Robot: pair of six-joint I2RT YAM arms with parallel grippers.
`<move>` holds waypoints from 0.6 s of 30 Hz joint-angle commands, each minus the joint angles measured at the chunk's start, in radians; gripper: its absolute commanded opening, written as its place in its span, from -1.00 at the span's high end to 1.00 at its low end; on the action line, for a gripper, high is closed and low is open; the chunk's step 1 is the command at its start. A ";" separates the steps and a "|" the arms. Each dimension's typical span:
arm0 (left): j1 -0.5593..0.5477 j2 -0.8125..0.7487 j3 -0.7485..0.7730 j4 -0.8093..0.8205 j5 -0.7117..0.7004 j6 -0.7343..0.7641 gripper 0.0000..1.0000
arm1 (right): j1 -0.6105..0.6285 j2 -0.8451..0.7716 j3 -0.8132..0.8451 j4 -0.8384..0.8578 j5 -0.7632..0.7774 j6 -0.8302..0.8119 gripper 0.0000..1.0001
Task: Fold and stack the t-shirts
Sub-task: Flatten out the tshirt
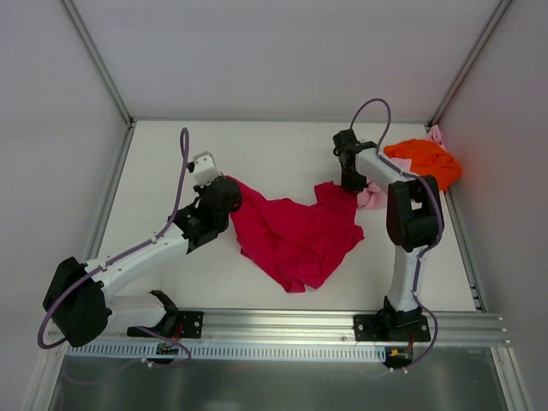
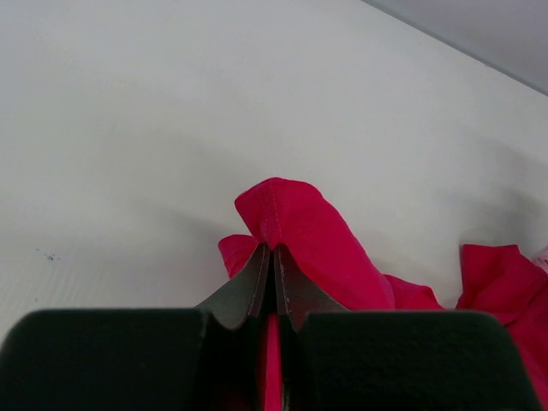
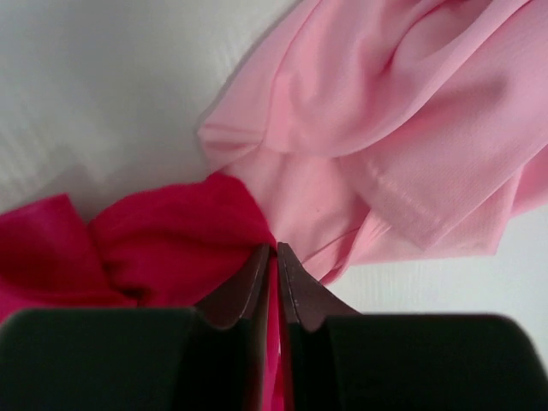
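Observation:
The crimson t-shirt point(image 1: 295, 235) lies spread and rumpled in the middle of the table. My left gripper point(image 1: 224, 190) is shut on its left corner; the wrist view shows crimson cloth point(image 2: 300, 231) pinched between the fingers. My right gripper point(image 1: 351, 181) is shut on its right corner point(image 3: 180, 244), right beside the pale pink t-shirt point(image 3: 385, 128). The pink t-shirt point(image 1: 372, 197) lies crumpled at the right, mostly hidden under my right arm. The bright orange t-shirt point(image 1: 426, 161) lies bunched at the far right.
Walls and aluminium posts enclose the table on three sides. A metal rail point(image 1: 282, 321) with the arm bases runs along the near edge. A bit of pink cloth point(image 1: 435, 134) peeks out behind the orange shirt at the right wall.

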 commanded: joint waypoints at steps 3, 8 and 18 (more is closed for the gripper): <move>0.003 0.012 0.003 0.019 -0.020 -0.012 1.00 | -0.086 0.054 0.102 -0.045 -0.071 0.014 0.81; 0.003 0.004 0.003 0.014 -0.032 0.000 1.00 | -0.122 0.128 0.202 -0.097 -0.077 0.008 0.79; 0.003 -0.005 -0.003 0.006 -0.027 0.002 1.00 | -0.187 0.224 0.358 -0.172 -0.065 0.053 0.80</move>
